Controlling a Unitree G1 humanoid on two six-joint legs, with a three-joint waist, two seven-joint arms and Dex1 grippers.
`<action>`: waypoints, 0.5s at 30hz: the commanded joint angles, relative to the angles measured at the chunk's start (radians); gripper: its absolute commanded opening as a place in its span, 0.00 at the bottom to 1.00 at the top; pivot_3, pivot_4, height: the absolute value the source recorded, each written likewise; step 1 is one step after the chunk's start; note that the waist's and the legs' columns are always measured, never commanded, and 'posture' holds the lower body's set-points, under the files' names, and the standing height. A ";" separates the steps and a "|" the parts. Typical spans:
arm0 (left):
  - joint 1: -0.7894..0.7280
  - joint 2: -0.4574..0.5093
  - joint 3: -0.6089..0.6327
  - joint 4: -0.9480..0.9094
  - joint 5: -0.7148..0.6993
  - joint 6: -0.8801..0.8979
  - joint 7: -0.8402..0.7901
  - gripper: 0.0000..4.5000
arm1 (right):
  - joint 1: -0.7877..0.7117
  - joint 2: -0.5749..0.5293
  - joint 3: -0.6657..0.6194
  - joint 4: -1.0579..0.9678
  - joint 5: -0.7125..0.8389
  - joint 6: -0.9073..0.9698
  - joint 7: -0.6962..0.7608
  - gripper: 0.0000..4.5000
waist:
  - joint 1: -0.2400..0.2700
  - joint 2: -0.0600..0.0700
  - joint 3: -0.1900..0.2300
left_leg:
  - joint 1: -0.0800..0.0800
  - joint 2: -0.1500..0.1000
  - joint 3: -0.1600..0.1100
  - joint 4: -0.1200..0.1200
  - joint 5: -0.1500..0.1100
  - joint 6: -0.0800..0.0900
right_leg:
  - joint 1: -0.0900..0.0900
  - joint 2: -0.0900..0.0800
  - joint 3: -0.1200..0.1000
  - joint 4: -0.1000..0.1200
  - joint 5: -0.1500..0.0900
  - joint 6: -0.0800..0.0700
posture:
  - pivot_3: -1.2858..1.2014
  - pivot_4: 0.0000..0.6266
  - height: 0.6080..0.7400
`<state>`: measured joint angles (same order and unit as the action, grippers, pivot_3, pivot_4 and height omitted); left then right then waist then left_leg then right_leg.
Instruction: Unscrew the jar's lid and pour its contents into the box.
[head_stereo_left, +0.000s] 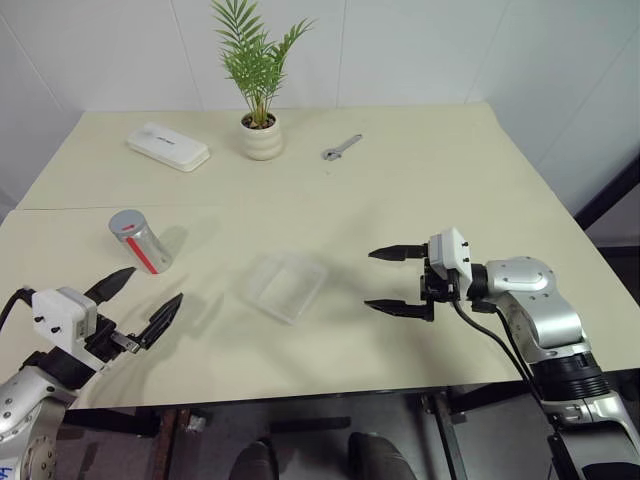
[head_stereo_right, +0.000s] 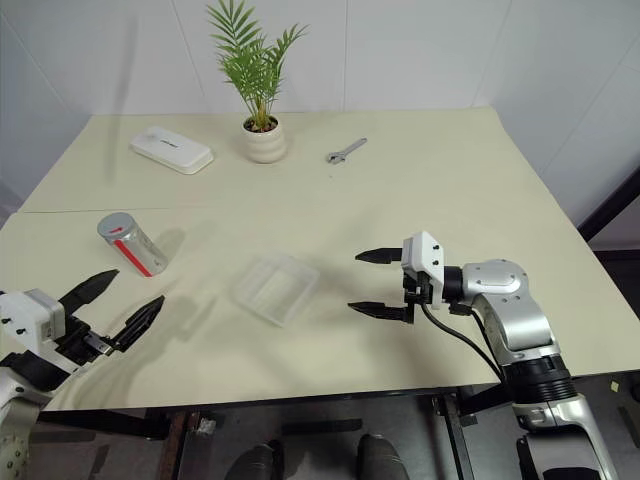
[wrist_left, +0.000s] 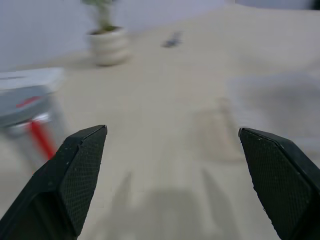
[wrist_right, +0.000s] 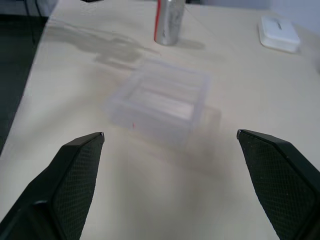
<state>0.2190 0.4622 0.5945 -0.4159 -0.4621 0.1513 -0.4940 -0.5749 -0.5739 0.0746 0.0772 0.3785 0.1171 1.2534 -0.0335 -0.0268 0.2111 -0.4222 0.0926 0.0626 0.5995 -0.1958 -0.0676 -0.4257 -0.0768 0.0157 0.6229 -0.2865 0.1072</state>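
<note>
Lower left, the left pincer (head_stereo_left: 145, 298) gapes empty; at right the right pincer (head_stereo_left: 397, 279) is equally spread. Mid-frame sits the box (head_stereo_left: 285, 285); the capped jar (head_stereo_left: 140, 242) stands left of it. A glancing approach could topple the jar.

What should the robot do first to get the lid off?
Probably move the left tool forward to the jar and grip it. The jar stands alone with its lid on, just ahead of that open tool, while the open right tool faces the box.
</note>
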 joint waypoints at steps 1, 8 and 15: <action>0.006 -0.104 0.048 -0.077 0.074 0.005 0.223 1.00 | -0.065 0.035 -0.011 -0.015 0.037 0.025 -0.016 1.00 | 0.000 0.000 0.000 | 0.000 0.000 0.000 0.001 0.000 0.000 | 0.000 0.000 0.000 0.000 0.001 0.001 | 0.52 0.24 1.00; -0.121 -0.224 0.014 -0.021 0.160 0.025 0.470 1.00 | -0.160 0.133 -0.014 -0.048 0.084 0.136 -0.100 1.00 | 0.003 -0.004 -0.002 | 0.000 0.001 0.002 0.012 -0.001 0.002 | 0.001 0.002 0.004 0.003 0.000 -0.009 | 0.52 0.24 1.00; -0.311 -0.193 -0.090 0.172 0.211 0.006 0.480 1.00 | -0.195 0.212 -0.003 -0.122 0.100 0.205 -0.181 1.00 | 0.002 -0.008 -0.005 | -0.001 0.001 0.004 0.013 -0.002 0.000 | 0.003 0.003 0.006 -0.003 0.004 -0.012 | 0.52 0.24 1.00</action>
<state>-0.0696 0.2566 0.5239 -0.2646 -0.2722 0.1767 -0.0223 -0.7415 -0.3704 0.0822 -0.0011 0.4532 0.3149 1.0927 -0.0316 -0.0349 0.2062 -0.4228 0.0939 0.0665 0.6125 -0.1979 -0.0672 -0.4227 -0.0742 0.0217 0.6201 -0.2821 0.0950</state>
